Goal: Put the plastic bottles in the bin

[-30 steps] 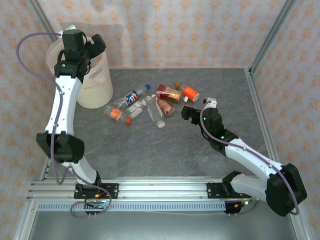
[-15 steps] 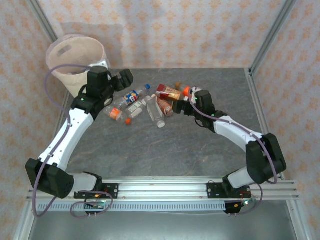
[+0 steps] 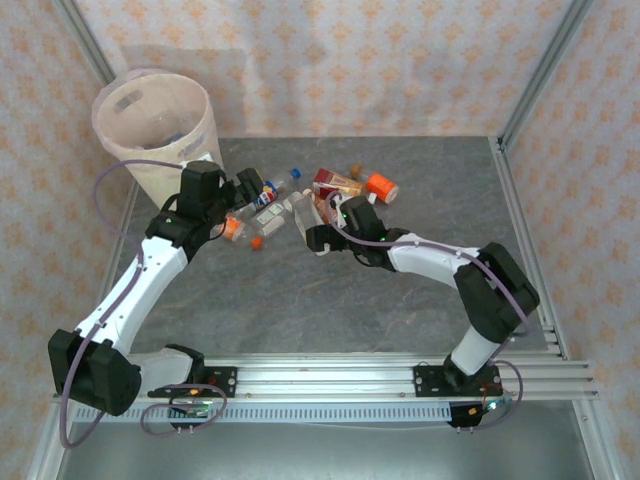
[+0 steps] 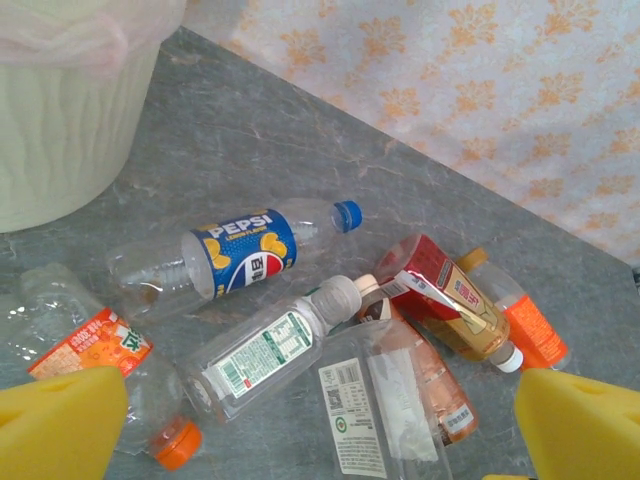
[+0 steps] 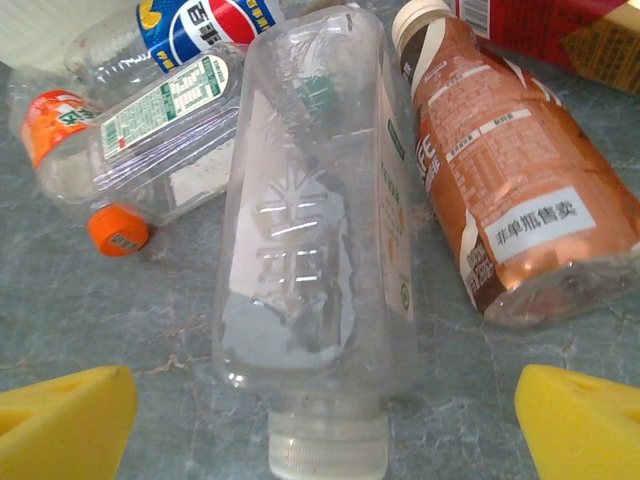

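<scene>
Seen from above, the plastic bottles [image 3: 300,205] lie heaped on the grey table [image 3: 330,300] just right of the bin [image 3: 190,140], with both arms reaching into the pile. The left wrist view picks out a Pepsi bottle [image 4: 240,255] beyond the left end effector [image 4: 320,430], whose yellow fingers [image 4: 60,425] are wide apart. The right wrist view has a clear flat-sided bottle [image 5: 320,220] between the spread fingers [image 5: 580,425] of the right end effector [image 5: 325,430], untouched, with a brown drink bottle [image 5: 510,200] beside it.

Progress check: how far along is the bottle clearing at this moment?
Done: nothing I can confirm; the bin stands back left, its contents too small to tell. In hand: nothing gripped. The right claw is open either side of a clear bottle lying on the table; the left claw hangs open near the Pepsi bottle. Left: at least seven bottles lie on the table.
</scene>
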You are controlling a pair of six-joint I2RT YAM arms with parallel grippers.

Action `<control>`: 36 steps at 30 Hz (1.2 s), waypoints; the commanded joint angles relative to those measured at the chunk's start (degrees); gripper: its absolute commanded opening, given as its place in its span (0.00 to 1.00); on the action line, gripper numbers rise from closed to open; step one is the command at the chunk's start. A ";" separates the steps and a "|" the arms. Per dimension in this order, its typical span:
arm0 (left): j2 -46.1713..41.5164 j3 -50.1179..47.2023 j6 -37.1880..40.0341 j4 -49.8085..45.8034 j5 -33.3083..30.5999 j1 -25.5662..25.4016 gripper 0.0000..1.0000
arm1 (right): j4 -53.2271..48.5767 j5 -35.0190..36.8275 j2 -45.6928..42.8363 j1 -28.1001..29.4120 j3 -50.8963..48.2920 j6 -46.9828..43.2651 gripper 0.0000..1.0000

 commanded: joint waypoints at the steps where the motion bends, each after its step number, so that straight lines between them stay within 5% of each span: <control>1: -1.24 -0.38 -0.07 -1.88 -2.73 -0.12 1.00 | 1.79 5.58 2.18 0.83 2.90 -2.95 0.96; 15: 2.28 -0.19 -1.46 -1.62 -0.45 -0.13 1.00 | -1.34 13.90 12.03 4.46 11.50 -5.89 0.80; 27: 3.51 -1.07 -1.43 2.76 6.41 -0.18 1.00 | 2.28 15.73 0.76 4.38 5.63 -6.10 0.51; 36: 3.02 -4.41 -4.41 17.84 23.09 -0.20 1.00 | 19.09 -6.61 -15.47 -6.96 -8.05 13.07 0.42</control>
